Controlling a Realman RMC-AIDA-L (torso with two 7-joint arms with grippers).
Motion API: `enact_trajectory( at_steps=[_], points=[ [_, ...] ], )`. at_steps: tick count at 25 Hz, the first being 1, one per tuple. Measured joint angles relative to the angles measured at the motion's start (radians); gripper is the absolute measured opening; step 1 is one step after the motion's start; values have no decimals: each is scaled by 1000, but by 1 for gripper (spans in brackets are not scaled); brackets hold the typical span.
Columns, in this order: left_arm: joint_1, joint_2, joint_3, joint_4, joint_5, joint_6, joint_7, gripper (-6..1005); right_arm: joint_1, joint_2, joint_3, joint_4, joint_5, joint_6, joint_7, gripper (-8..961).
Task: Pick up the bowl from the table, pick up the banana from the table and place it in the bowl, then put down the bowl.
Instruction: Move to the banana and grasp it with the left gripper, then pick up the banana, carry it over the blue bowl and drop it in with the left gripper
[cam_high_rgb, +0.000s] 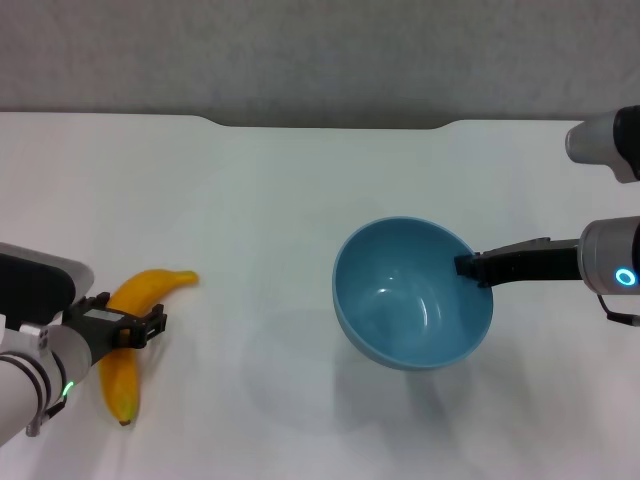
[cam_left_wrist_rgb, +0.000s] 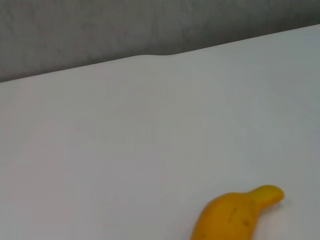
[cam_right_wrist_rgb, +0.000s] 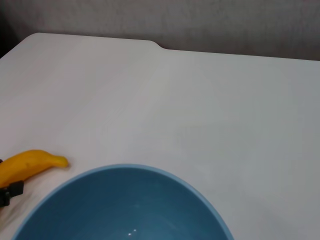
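While bowl (cam_high_rgb: 412, 293) hangs tilted off counter (cam_high_rgb: 260, 190), pinched at its rim by right claw (cam_high_rgb: 472, 266) | close left claw (cam_high_rgb: 138, 326), now straddling banana (cam_high_rgb: 135, 335) mid-body, squarely before lifting; banana lies flat, well left of bowl | counter plain white, notch at far edge; grey wall behind.

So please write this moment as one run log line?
right gripper: shut on bowl rim, bowl tilted | left gripper: around banana on table | bowl: empty

Bowl (cam_high_rgb: 410, 300) plain glossy light blue; banana (cam_high_rgb: 135, 310) yellow-orange; table (cam_high_rgb: 260, 200) plain white.
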Motion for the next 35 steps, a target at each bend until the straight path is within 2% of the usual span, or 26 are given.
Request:
enact_trajectory(
  at_steps=[14, 18, 19, 23, 24, 27, 35],
  points=[
    [8, 0, -6, 12, -1, 59, -7, 605, -3, 2, 0, 0, 5, 4, -3, 87],
    [12, 0, -7, -18, -2, 67, -13, 515, -3, 2, 0, 14, 2, 8, -3, 91],
    [13, 0, -7, -30, -3, 68, -15, 518, -3, 2, 0, 20, 2, 10, -3, 92],
    [12, 2, -11, -101, -4, 63, -16, 530, -1, 0, 6, 42, 0, 12, 0, 95],
    [16, 4, -18, -175, -5, 60, -16, 533, 1, 0, 8, 46, 0, 10, 2, 96],
    [33, 4, -31, -265, -12, 63, -15, 542, 10, -2, 28, 73, -1, 5, 3, 98],
    [103, 5, 6, -490, -96, 100, -13, 566, 107, -3, 40, 251, 1, 11, 10, 105]
  ],
)
